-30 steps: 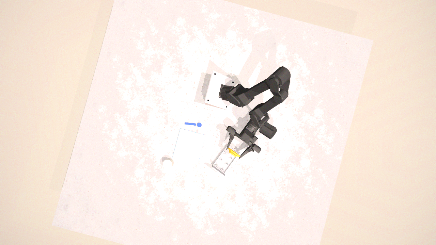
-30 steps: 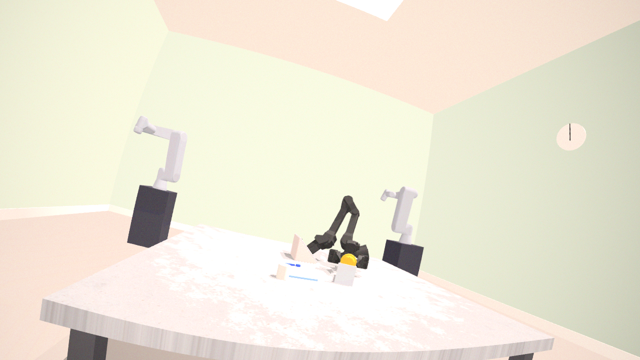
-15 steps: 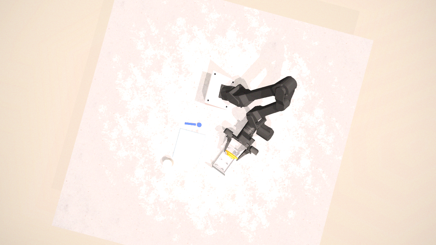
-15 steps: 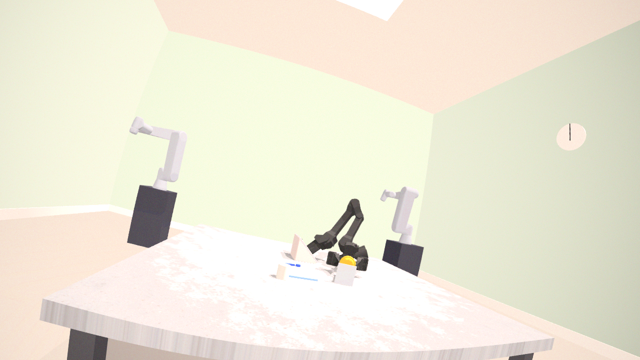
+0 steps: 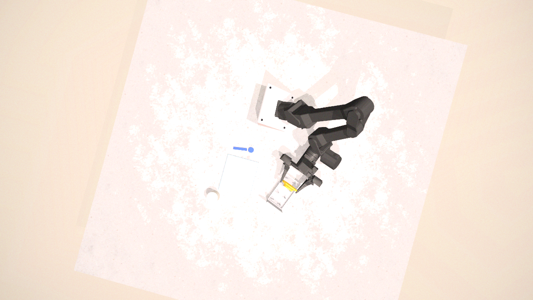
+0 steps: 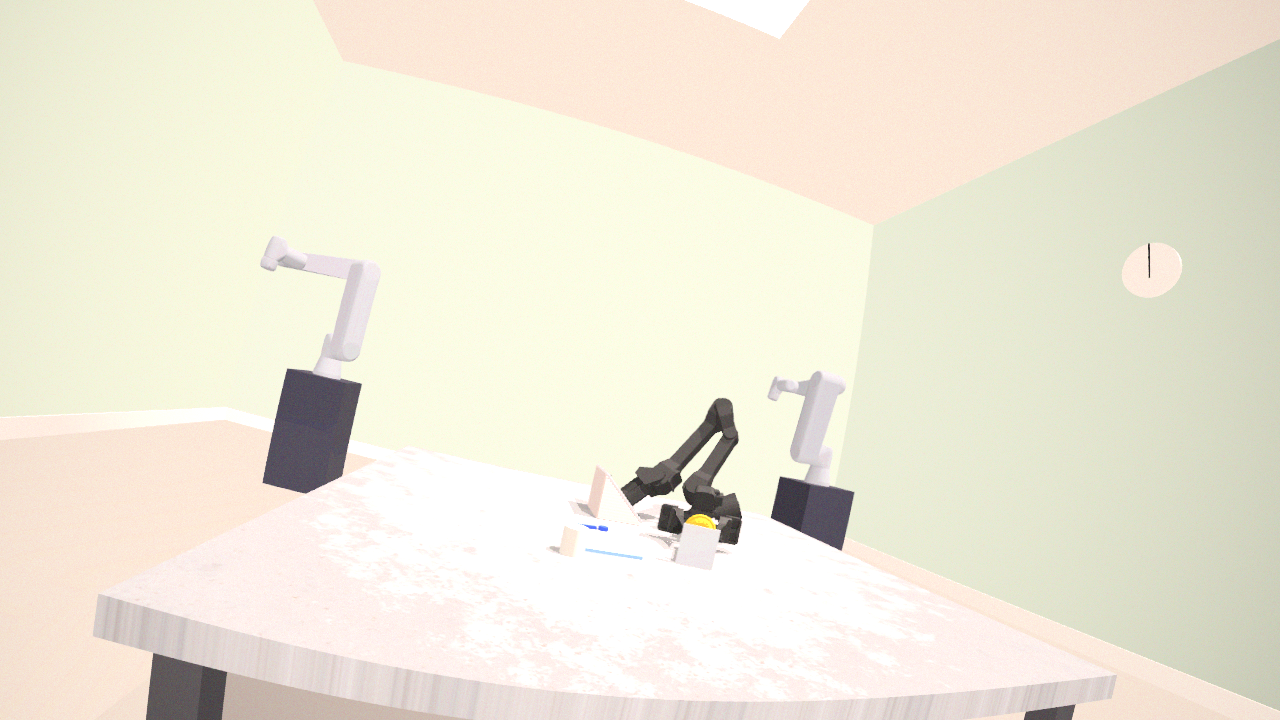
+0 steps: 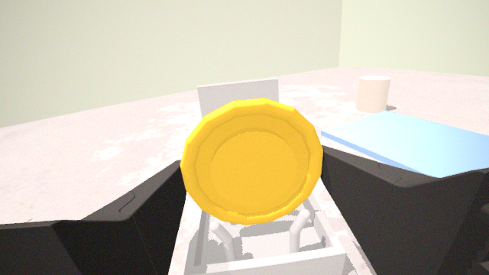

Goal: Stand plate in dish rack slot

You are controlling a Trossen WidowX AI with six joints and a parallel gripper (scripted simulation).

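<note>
Mottled white-pink tabletop point(image 5: 186, 93) carries everything. Black six-joint arm point(image 5: 335, 111) reaches low over the small white box-framed dish rack point(image 5: 277, 197). Black parallel-jaw hand point(image 7: 252, 179) is clamped on the round yellow plate point(image 7: 252, 160) by its side edges; plate stands upright, face toward the wrist camera, lower rim just above the rack's bent white rails point(image 7: 223, 238). Judgement: the step in hand is insertion. Keep the plate vertical, centre the rim between two rails, descend slowly, release only once seated.
</note>
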